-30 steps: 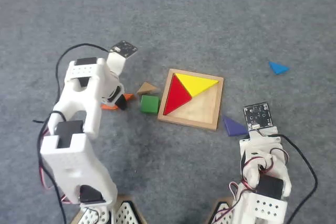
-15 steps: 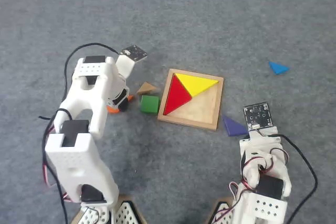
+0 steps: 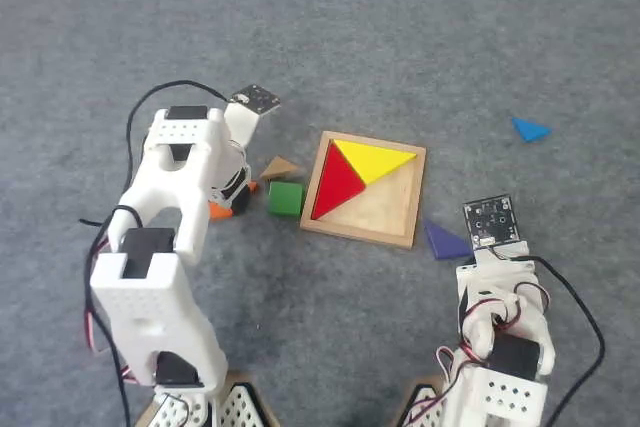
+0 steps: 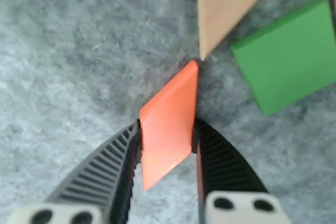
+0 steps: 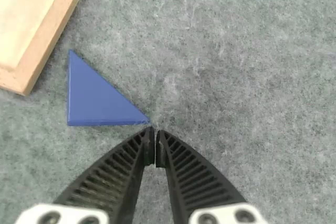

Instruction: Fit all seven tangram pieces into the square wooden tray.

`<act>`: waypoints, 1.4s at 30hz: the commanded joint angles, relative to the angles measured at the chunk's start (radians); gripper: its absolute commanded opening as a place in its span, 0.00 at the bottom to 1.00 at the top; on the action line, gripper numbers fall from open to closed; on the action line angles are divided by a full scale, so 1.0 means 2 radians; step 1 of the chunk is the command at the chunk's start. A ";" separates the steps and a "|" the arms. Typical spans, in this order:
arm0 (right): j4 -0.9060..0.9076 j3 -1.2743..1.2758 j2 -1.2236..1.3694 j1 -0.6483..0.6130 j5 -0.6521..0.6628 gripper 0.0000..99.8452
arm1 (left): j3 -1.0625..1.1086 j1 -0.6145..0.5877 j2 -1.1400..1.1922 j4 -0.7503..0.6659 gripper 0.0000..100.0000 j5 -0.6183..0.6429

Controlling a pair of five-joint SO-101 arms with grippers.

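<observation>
Left wrist view: we are pinching the orange piece [image 4: 169, 114] in our left gripper [image 4: 167, 129], left of the tray [image 3: 385, 209], likely for carrying there, while our right gripper [image 5: 155, 139] is idling closed and empty beside the indigo triangle [image 5: 92, 100].

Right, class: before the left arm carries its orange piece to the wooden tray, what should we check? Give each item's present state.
1. Grip: ok. The left gripper clamps the orange piece on both sides.
2. Piece lifted off the mat: cannot tell.
3. Room in the tray: ok. Bare wood shows beside the red triangle and yellow triangle.
4. Straight path: not ok. The green square and tan triangle lie between gripper and tray, so it probably needs to go over them.
5. Right gripper: ok. It is shut, empty and off the tray, by the dark blue triangle.
</observation>
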 commanded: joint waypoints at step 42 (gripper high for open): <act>0.005 0.008 -0.007 -0.004 0.007 0.01 | 0.056 -0.008 -0.053 -0.121 0.18 0.039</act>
